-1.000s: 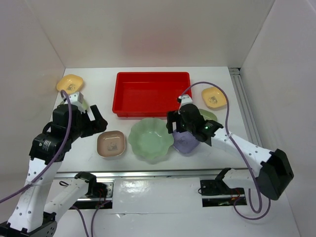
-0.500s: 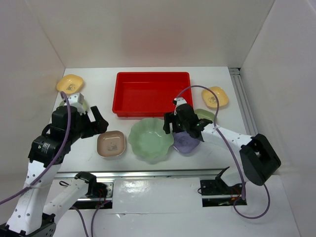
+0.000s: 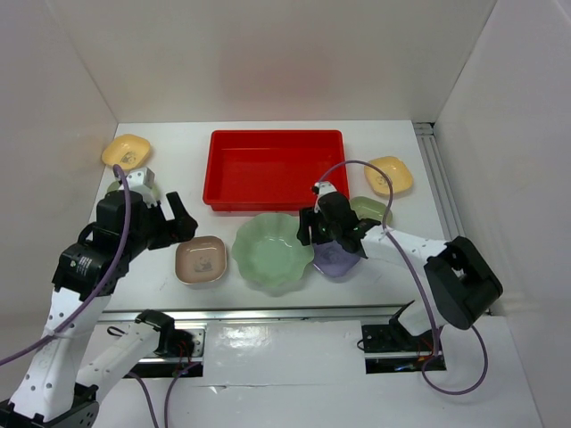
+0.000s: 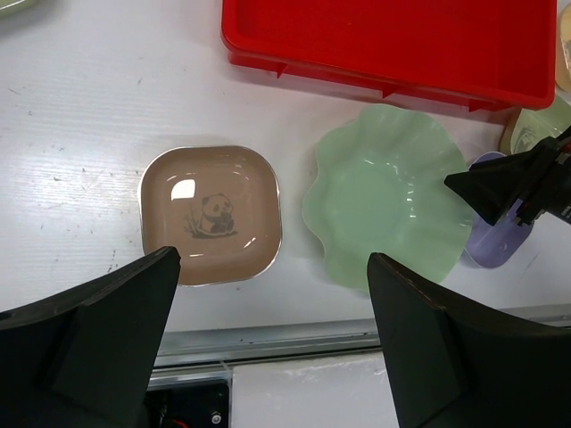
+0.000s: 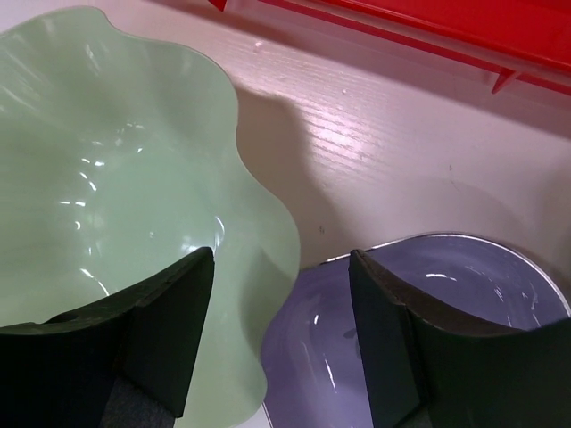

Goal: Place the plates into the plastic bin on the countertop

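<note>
Here, the work is just in front of the red bin (image 3: 268, 165).
The large green scalloped dish (image 3: 273, 252) lies just in front of the bin. At its right edge is the lavender dish (image 3: 337, 261), and the right gripper (image 5: 281, 321), jaws apart, has that edge between its fingers. Front-left of the bin, the left gripper (image 4: 272, 303) hangs wide open over the pinkish dish (image 3: 201, 259).

Bin (image 3: 273, 168) far centre, big dish (image 3: 274, 251) just near of it, left dish (image 3: 201, 259) beside that, right dish (image 3: 337, 260) against its other edge, far-left dish (image 3: 126, 150) and far-right dish (image 3: 389, 175) flanking bin.
</note>
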